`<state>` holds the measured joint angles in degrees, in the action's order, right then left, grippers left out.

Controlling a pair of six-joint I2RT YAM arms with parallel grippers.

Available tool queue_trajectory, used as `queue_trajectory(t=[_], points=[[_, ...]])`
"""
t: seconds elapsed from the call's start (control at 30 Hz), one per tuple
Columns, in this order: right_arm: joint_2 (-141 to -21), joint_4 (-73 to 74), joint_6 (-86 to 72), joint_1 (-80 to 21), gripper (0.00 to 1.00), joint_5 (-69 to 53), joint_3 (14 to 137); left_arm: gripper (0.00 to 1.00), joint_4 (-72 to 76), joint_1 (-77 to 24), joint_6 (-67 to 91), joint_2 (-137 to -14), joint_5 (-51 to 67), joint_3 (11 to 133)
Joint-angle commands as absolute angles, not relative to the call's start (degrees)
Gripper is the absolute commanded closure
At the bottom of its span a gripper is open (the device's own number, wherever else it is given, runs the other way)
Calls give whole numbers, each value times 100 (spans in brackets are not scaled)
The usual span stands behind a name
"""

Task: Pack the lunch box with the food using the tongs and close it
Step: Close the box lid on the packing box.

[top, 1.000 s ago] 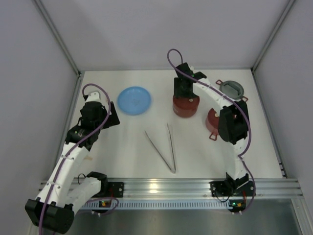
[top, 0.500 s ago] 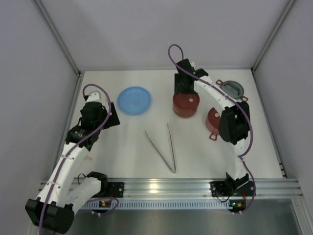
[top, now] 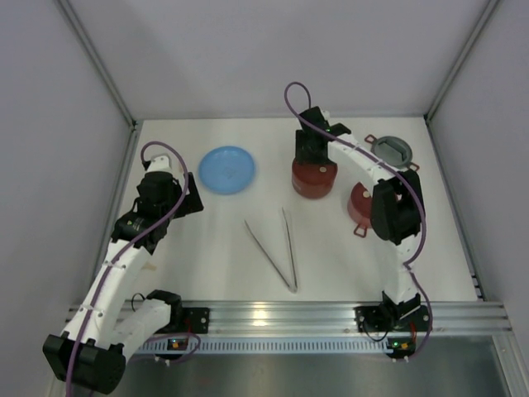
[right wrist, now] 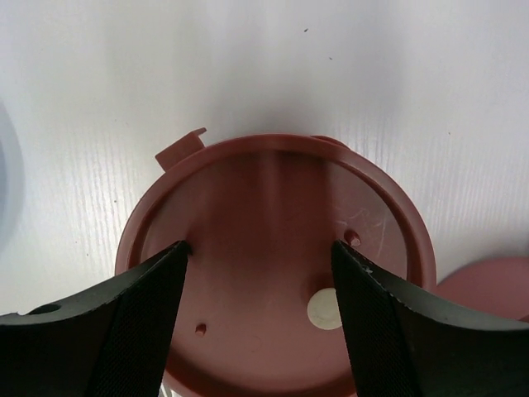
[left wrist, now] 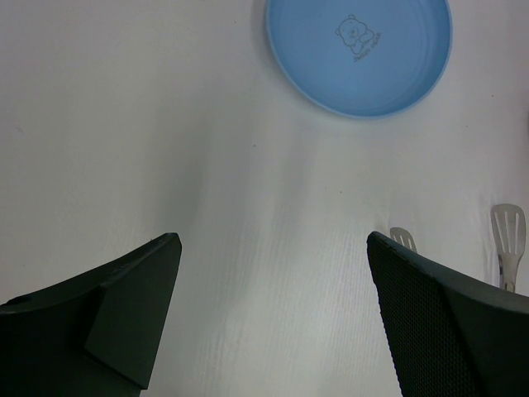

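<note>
Here the right arm [top: 388, 207] rises from its base at the near edge and bends at the elbow. It then reaches toward 11 o'clock until the right jaws hang over the lunch box [top: 314, 184]. That stack of dark-red bowls stands on the table [top: 215, 248] at about 1 o'clock from its middle. In the wrist view the two black fingers [right wrist: 124, 331] stand partly apart above the flat red lid [right wrist: 264, 248]. The lid's face shows bare between them, with nothing held. Whether the fingertips touch the lid cannot be told.

A second red bowl [top: 360, 203] sits just beside the stack at 4 o'clock, half hidden by the arm. The grey cover [top: 391, 150] lies at 2 o'clock from the stack.

The left arm [top: 124, 248] folds up along the left side, its wrist turned toward 3 o'clock. The left jaws gape fully wide over bare table and hold nothing, the fingers [left wrist: 107, 322] far apart.

The tongs [top: 289, 248] lie flat near the table's middle, between the two arms and well apart from both. Their joined end points to 6 o'clock and their tips [left wrist: 508, 223] spread toward 12. The blue plate [top: 226, 169] rests at 10 o'clock from the tongs.
</note>
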<state>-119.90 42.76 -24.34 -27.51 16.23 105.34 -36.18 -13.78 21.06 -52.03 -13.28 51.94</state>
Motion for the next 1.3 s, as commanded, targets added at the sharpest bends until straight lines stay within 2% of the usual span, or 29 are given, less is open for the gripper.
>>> queue_trajectory(t=[0.0, 0.4, 0.73, 0.87, 1.13, 1.27], points=[[-12718, 4386, -2207, -2786, 30, 362, 9853, 1, -3331, -1345, 2057, -5229, -1283, 5177], [-12929, 4403, -1776, -3454, 30, 123, 10265, 1, -3358, -1345, 2057, -5221, -1309, 5168], [-13271, 4640, -1442, -3480, 28, 35, 11302, 1, -3375, -1345, 2065, -5203, -1318, 5159], [-13193, 4632, -1266, -3498, 27, -290, 11320, 1, -3375, -1345, 2065, -5194, -1318, 5150], [-12297, 4641, -1397, -3507, 27, 851, 11109, 1, -3375, -1345, 2083, -5150, -1275, 5142], [-11910, 5017, -1582, -3507, 25, 1257, 11512, 1, -3392, -1345, 2092, -5107, -1266, 5124]])
